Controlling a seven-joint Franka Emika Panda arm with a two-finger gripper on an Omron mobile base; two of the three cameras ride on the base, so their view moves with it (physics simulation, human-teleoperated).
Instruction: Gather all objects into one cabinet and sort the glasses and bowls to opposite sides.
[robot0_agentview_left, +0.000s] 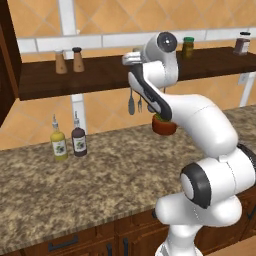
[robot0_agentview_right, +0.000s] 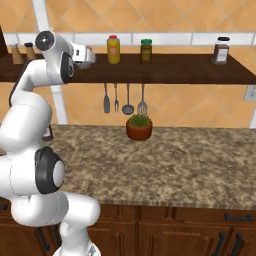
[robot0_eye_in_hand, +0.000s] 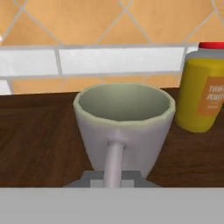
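The grey mug (robot0_eye_in_hand: 124, 113) looms close in the hand view, its handle turned straight at the camera and its base low over the dark wooden shelf (robot0_eye_in_hand: 39, 140). My gripper (robot0_eye_in_hand: 113, 178) sits at the handle's foot, apparently shut on it. From the right base view the gripper (robot0_agentview_right: 82, 54) holds the mug (robot0_agentview_right: 89, 55) at the front edge of the long doorless shelf (robot0_agentview_right: 175, 69). In the left base view the gripper (robot0_agentview_left: 132, 59) is at shelf height. The red cup, the cream cup and the brown bowl are out of view.
A yellow turmeric jar (robot0_eye_in_hand: 203, 94) stands just right of the mug, with jars (robot0_agentview_right: 146, 50) further along the shelf. Two shakers (robot0_agentview_left: 69, 61) stand at its left end. A plant pot (robot0_agentview_right: 139, 129), hanging utensils (robot0_agentview_right: 124, 99) and two sauce bottles (robot0_agentview_left: 68, 141) are over the granite counter (robot0_agentview_left: 100, 175).
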